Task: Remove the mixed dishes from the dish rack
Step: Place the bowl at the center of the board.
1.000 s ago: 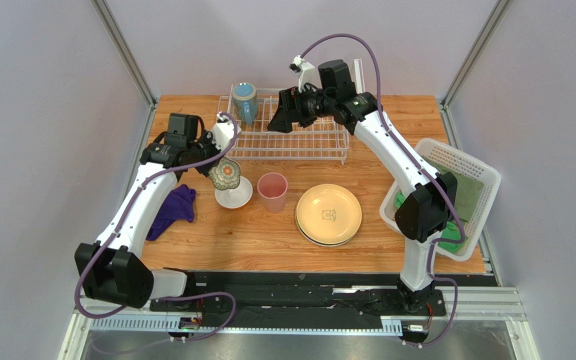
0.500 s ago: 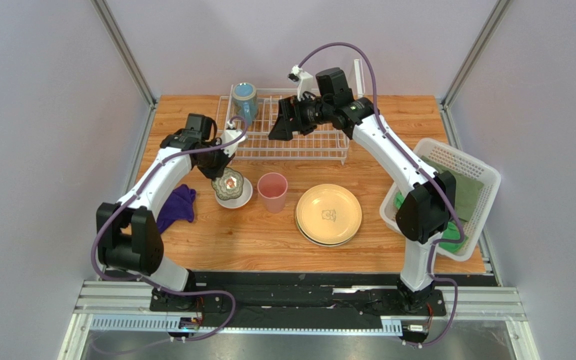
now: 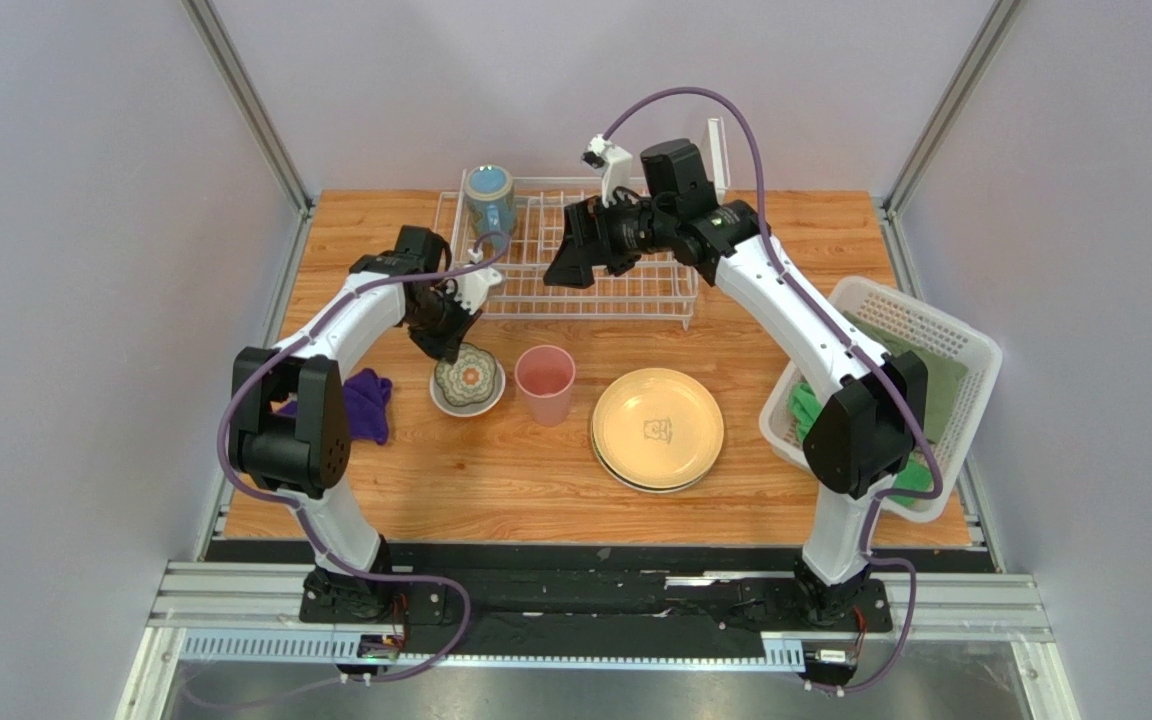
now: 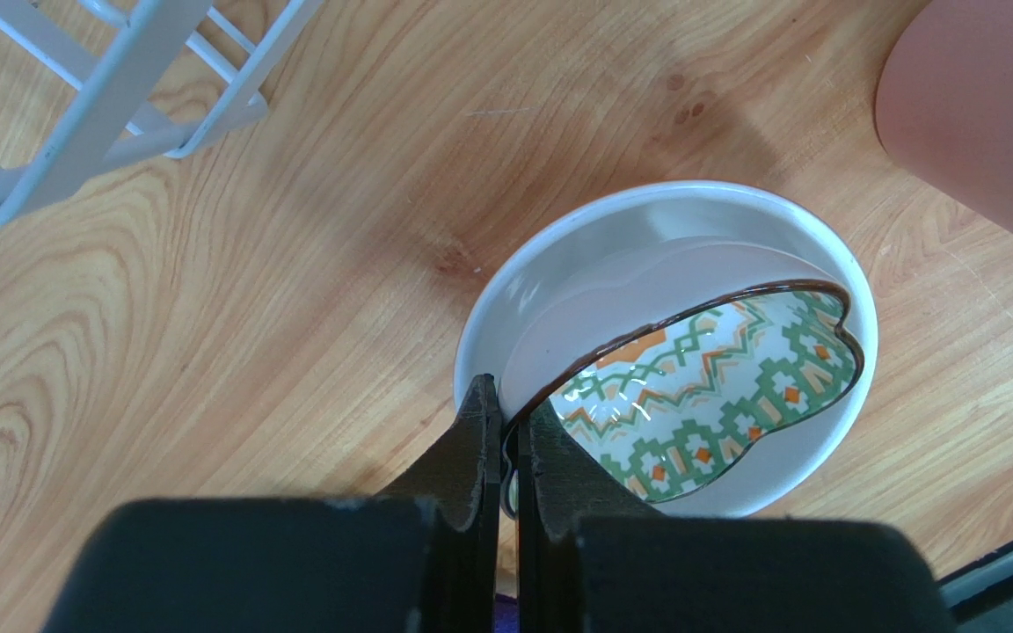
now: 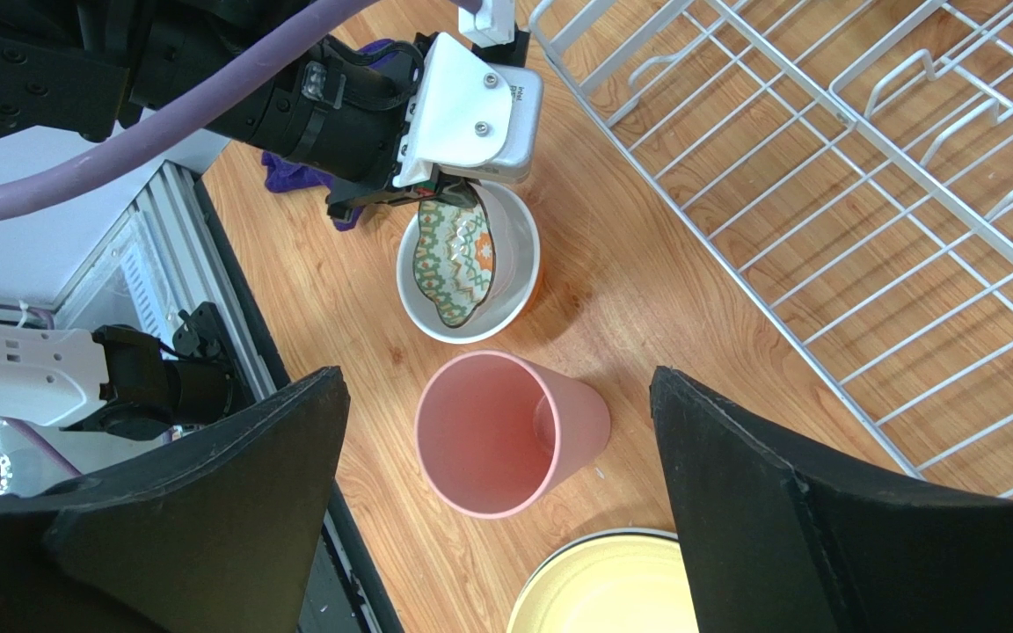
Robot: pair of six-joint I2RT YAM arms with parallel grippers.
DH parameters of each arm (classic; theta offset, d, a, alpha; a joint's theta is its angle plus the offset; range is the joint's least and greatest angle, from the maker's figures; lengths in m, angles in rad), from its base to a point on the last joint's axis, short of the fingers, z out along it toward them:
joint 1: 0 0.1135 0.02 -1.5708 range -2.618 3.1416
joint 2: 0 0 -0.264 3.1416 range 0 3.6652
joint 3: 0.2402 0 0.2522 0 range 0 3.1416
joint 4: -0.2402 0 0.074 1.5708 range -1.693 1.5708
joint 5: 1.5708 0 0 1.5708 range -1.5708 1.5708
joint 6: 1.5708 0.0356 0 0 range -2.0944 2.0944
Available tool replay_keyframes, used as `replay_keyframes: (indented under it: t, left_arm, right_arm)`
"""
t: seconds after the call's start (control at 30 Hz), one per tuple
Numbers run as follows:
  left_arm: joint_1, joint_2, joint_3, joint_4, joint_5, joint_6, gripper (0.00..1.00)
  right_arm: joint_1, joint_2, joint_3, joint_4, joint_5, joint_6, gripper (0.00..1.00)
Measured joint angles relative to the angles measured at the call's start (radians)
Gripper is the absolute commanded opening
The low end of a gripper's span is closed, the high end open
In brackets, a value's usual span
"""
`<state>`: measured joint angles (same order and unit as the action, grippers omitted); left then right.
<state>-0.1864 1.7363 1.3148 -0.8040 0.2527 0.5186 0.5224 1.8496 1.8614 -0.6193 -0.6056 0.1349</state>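
In the overhead view a purple cloth (image 3: 364, 405) lies at the left edge of the wooden table (image 3: 447, 488), partly behind the left arm's elbow. Just right of it, left of centre, the left gripper (image 3: 453, 339) points down with its fingers (image 4: 479, 442) pressed together on the dark rim of the patterned bowl (image 4: 723, 396). That bowl sits tilted inside the outer bowl (image 4: 565, 284), which stands on the table and is white inside; the right wrist view shows a sliver of orange on its outer wall. Whether the patterned bowl rests on the outer bowl's floor cannot be told.

Above the gripper, the blue mug (image 3: 489, 203) stands upside down in the upper left corner of the rack (image 3: 582, 314), the only dish in it. The rack runs across the upper middle of the table, with a tall white panel (image 3: 716, 150) at its right end.

Below the rack, just right of the bowls and apart from them, the pink tumbler (image 3: 545, 384) stands upright with its mouth up.

The right gripper (image 3: 564, 264) hangs over the middle of the rack with its fingers wide apart and nothing between them; its wrist camera looks down past them at the tumbler and bowls.

Right of the tumbler, the cream plate (image 3: 657, 428) lies flat at centre, a darker edge showing under its lower left side.

At the right edge a white basket (image 3: 920, 320) holds green cloths (image 3: 931, 386), partly behind the right arm.
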Motion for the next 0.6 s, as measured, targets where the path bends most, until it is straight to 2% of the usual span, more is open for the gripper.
replay_keyframes:
  t: [0.3, 0.6]
  left_arm:
    - [0.000, 0.058, 0.026, -0.032, -0.006, 0.000, 0.01]
    - [0.000, 0.061, 0.035, -0.044, -0.019, 0.000, 0.19]
  right_arm:
    - [-0.007, 0.000, -0.006, 0.005, -0.011, -0.002, 0.89]
    - [-0.010, 0.000, -0.011, 0.008, -0.016, -0.002, 0.89]
